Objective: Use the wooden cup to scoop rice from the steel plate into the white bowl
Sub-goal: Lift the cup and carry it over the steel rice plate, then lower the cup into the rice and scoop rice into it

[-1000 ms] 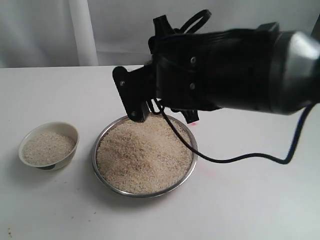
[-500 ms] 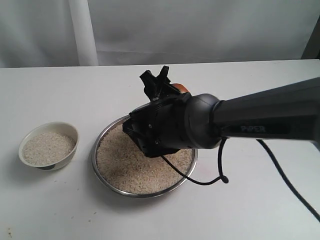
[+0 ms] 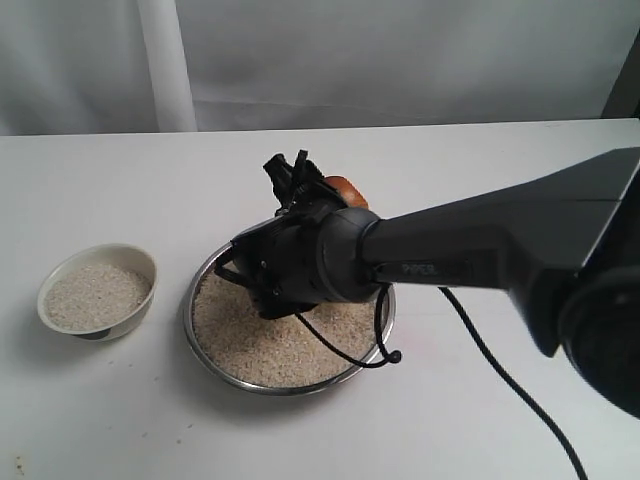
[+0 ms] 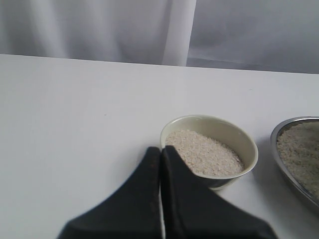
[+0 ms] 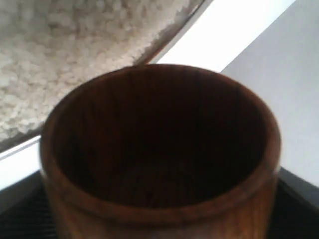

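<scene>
Blocked over the far half of the steel plate (image 3: 188,315) by the right arm (image 3: 480,250) and the right gripper (image 3: 310,185) clamped on the wooden cup (image 3: 343,187). Crossed at right front by a black cable (image 3: 510,384). Open above the white bowl (image 3: 100,247), through the gap between bowl and plate, and along the front of the table (image 3: 100,430).

I work at what looks like a robotics lab bench. A plain white table (image 3: 100,420) fills the view, and a white curtain (image 3: 420,50) hangs as a backdrop along its far edge, at twelve o'clock. My black arm (image 3: 480,245) trails a loose cable (image 3: 497,368) across the tabletop toward five o'clock. The only props laid out are a steel plate (image 3: 262,386) of rice (image 3: 260,345) and, at its nine o'clock, a white bowl (image 3: 100,248).
</scene>
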Robot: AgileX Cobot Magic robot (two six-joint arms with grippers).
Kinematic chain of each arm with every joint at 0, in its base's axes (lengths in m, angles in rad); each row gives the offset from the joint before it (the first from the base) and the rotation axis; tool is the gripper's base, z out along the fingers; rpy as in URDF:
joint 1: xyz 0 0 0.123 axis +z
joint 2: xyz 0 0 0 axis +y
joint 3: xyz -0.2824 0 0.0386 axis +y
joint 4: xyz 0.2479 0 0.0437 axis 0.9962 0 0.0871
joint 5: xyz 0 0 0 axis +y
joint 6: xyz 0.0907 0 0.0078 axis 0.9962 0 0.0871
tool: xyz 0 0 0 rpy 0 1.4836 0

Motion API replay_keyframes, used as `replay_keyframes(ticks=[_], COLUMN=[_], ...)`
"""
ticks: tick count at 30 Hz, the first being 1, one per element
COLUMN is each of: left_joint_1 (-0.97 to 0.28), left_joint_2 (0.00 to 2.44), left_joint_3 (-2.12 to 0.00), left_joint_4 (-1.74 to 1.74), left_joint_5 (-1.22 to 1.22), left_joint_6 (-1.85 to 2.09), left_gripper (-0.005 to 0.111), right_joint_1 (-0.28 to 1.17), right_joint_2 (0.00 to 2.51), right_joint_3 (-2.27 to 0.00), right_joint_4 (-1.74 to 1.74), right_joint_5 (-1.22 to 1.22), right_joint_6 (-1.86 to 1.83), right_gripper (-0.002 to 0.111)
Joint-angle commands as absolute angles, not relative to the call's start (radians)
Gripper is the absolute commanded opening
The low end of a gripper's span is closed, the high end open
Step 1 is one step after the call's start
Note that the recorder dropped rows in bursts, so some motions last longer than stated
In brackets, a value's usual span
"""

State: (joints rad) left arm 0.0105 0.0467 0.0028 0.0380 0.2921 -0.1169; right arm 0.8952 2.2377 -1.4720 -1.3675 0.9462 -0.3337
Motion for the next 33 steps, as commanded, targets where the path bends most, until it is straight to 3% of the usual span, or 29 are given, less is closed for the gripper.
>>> replay_keyframes(ticks=[1, 33], left_joint_1=[0.012, 0.012], left_joint_2=[0.050, 0.050], left_joint_3=[0.000, 0.000], left_joint_4=[0.033, 0.033], left_joint_5=[0.285, 0.285], left_joint_6=[-0.123, -0.121], left_gripper=[0.000, 0.000], right_joint_1=[0.893, 0.929], right_joint_2=[2.247, 2.309], right_joint_3=[-1.485, -1.485], right_joint_4=[-1.396, -1.245], right_joint_5=[0.971, 0.949], right_joint_6=[-0.345, -0.442], right_gripper=[0.000, 0.000])
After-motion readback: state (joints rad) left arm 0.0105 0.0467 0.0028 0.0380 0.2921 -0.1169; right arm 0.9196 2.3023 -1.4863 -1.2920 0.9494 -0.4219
